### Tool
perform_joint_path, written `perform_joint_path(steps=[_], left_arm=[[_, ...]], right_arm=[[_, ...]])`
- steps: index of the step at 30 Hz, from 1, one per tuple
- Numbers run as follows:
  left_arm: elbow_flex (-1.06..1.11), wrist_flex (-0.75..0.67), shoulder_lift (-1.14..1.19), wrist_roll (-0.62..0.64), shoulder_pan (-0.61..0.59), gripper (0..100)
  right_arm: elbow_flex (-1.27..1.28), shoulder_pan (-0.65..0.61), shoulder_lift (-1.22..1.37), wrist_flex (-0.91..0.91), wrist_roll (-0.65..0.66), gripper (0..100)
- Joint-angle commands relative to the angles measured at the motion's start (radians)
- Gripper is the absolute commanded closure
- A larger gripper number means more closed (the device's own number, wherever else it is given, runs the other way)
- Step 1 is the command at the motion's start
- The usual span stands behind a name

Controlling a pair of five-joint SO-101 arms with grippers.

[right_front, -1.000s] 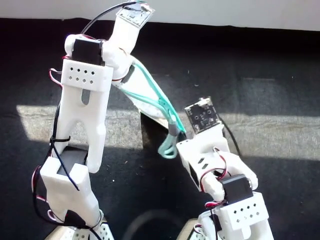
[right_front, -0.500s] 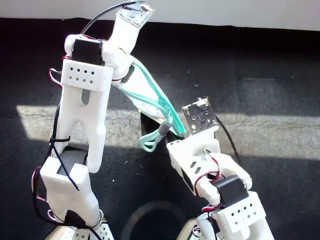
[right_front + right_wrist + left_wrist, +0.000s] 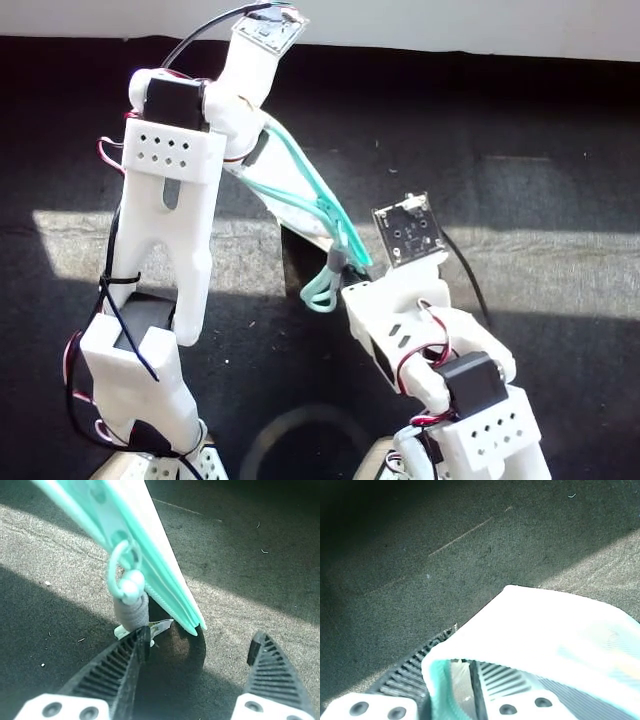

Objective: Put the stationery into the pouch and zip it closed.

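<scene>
The white pouch (image 3: 296, 205) with a teal zipper edge hangs tilted above the table, and my left gripper (image 3: 252, 163) is shut on its upper end. In the left wrist view the pouch (image 3: 545, 635) lies pinched between the ribbed pads (image 3: 412, 677) of my left gripper (image 3: 460, 677). My right gripper (image 3: 200, 637) stands open just below the pouch's lower corner (image 3: 150, 545). The grey cord pull (image 3: 132, 612) hangs from the zipper ring (image 3: 120, 570) and rests against one right finger. The pull's teal loop (image 3: 321, 291) dangles beside the right wrist.
A black mat (image 3: 520, 120) covers the table, with a sunlit band (image 3: 560, 262) across its middle. The left arm's white links (image 3: 165, 230) stand tall at the left. A pale wall edge (image 3: 450, 20) runs along the back.
The teal pull loop swung left and then came partway back. The right arm shifted slightly left and returned. The left arm and the pouch stayed put.
</scene>
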Motion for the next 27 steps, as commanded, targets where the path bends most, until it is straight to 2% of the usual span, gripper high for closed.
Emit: perform_joint_path(steps=[1, 15, 21, 27], left_arm=[[0.027, 0.0, 0.035, -0.018, -0.038, 99], [0.027, 0.0, 0.035, -0.018, -0.042, 99], [0.027, 0.0, 0.035, -0.018, -0.039, 99], [0.027, 0.0, 0.035, -0.018, -0.036, 99]], right_arm=[[-0.065, 0.012, -0.013, 0.036, -0.009, 69.2], [-0.087, 0.012, -0.015, 0.058, -0.009, 69.2], [-0.166, 0.012, -0.015, 0.165, -0.009, 69.2], [-0.177, 0.012, -0.013, 0.165, -0.011, 69.2]])
